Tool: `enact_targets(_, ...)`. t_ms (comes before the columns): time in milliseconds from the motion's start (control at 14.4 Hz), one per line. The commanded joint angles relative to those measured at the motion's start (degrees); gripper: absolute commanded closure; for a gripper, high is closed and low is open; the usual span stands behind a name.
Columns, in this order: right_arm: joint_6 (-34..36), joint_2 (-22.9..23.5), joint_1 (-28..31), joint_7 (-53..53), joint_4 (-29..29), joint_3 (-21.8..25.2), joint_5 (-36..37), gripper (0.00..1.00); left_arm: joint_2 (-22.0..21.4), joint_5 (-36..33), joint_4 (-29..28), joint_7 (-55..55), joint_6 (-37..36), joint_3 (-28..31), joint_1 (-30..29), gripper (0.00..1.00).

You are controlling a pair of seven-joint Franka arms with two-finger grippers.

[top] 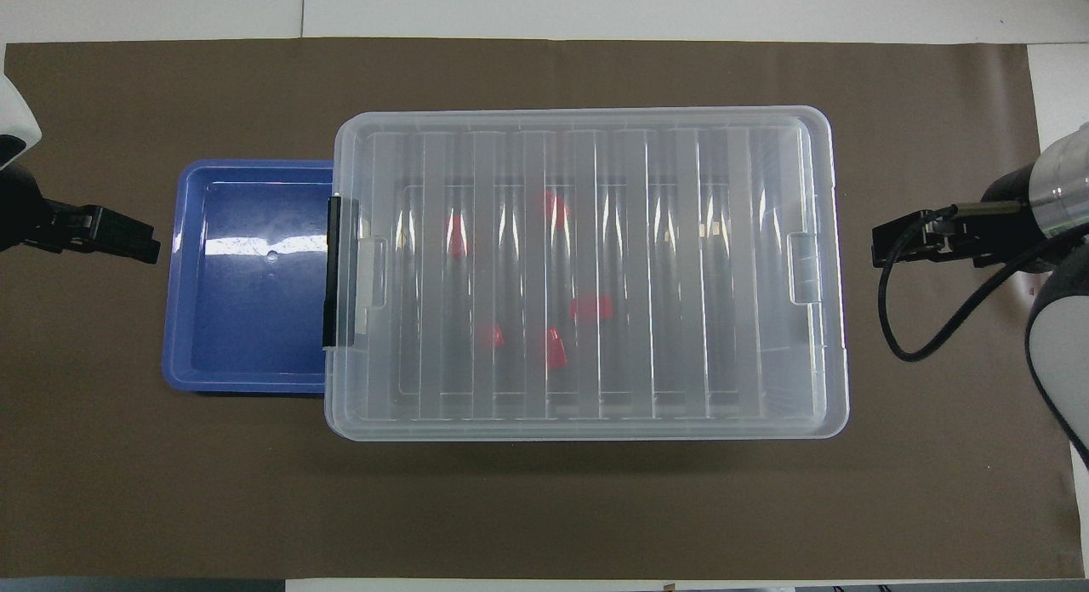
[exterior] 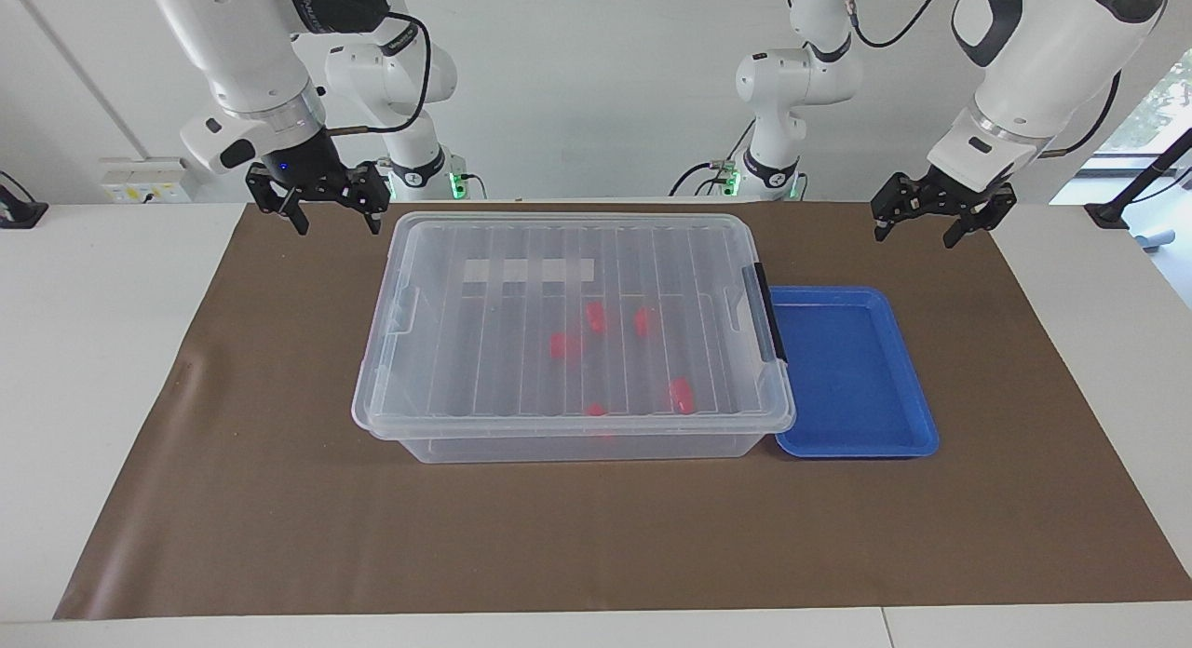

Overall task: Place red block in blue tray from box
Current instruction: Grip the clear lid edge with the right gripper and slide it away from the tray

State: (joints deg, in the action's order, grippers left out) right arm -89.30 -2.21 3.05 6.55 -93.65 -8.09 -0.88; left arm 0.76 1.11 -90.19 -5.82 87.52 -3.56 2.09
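Observation:
The clear box [exterior: 484, 369] [top: 766, 405] stands mid-table with its ribbed lid on and a black latch [exterior: 770, 313] [top: 332, 273] at the end toward the left arm. Several red blocks lie inside under the lid, one being the red block [exterior: 681, 394] [top: 457, 235]. The blue tray [exterior: 852, 369] [top: 247, 320] sits against the box's latch end and holds nothing. My left gripper [exterior: 917, 236] [top: 146, 241] hangs open above the mat beside the tray. My right gripper [exterior: 337, 223] [top: 885, 245] hangs open off the box's other end. Neither holds anything.
A brown mat [exterior: 233, 499] [top: 170, 490] covers the white table [exterior: 84, 350] under the box and tray. A black cable [top: 927, 337] loops from the right arm's wrist. Both arm bases stand along the robots' edge of the table.

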Motion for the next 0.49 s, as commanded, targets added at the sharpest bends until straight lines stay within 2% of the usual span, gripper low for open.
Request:
enact_targets(0, -0.3, -0.6, 0.3, 1.5, -0.4, -0.2, -0.9, 0.00, -1.0, -1.1, -1.1, -0.4, 0.1, 0.0, -0.2, 0.00)
enact_targets(209, -1.7, -0.6, 0.5, 1.4, -0.8, -0.2, -1.1, 0.00, -1.0, -1.1, -1.1, -0.4, 0.1, 0.0, -0.2, 0.00)
enact_targets(418, -6.8, -1.4, 0.0, 2.8, -3.7, -0.3, -1.2, 0.00, -1.0, -1.1, -1.2, -0.4, 0.1, 0.0, -0.2, 0.00)
